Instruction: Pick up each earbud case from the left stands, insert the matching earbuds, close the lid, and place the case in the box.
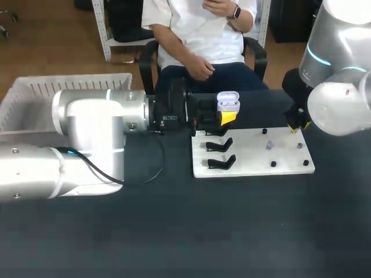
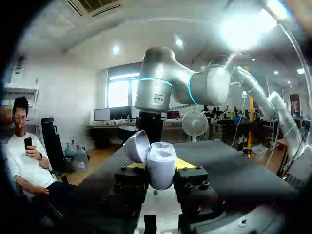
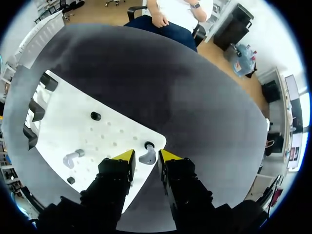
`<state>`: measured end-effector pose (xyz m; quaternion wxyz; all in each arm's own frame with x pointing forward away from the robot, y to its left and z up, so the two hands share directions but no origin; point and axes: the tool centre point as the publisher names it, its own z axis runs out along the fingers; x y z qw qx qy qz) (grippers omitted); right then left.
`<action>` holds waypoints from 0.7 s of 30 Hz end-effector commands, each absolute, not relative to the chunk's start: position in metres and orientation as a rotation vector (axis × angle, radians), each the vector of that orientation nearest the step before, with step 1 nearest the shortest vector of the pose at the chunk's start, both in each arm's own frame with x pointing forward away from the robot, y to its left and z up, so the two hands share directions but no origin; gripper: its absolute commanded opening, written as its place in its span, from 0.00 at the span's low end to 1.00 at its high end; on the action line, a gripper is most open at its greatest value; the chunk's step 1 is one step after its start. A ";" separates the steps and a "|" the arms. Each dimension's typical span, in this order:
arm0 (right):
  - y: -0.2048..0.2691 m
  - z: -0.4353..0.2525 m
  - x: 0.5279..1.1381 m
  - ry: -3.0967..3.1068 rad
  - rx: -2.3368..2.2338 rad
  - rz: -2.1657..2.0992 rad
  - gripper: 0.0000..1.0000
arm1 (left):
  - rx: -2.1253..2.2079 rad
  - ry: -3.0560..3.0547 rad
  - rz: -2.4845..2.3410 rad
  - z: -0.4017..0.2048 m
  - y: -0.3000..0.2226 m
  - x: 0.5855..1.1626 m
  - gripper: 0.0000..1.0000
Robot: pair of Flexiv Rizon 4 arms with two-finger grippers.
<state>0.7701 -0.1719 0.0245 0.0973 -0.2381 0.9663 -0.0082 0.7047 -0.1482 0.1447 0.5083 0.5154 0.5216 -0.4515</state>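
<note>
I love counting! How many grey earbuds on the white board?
2: corner earbud, ahead of the right jaws; second earbud farther in on the board. More may be hidden.

Left gripper point(image 1: 227, 117) level and clamped; right gripper point(image 3: 146, 156) downward, parted.

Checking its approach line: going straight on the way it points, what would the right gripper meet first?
Most likely the grey earbud, lying just ahead of the right gripper between its open jaws, near a corner of the white board. Depth is unclear.

No legible text, label or number
</note>
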 end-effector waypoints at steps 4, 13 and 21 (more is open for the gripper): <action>-0.171 0.024 0.772 2.869 -0.693 -0.033 0.20 | 1.233 1.253 -1.081 0.144 -0.148 0.702 0.00; -0.171 0.023 0.771 2.877 -0.681 -0.040 0.00 | 1.233 1.253 -1.081 0.144 -0.148 0.702 0.00; -0.178 0.055 0.760 2.863 -0.621 -0.077 0.00 | 1.233 1.253 -1.081 0.144 -0.148 0.702 0.00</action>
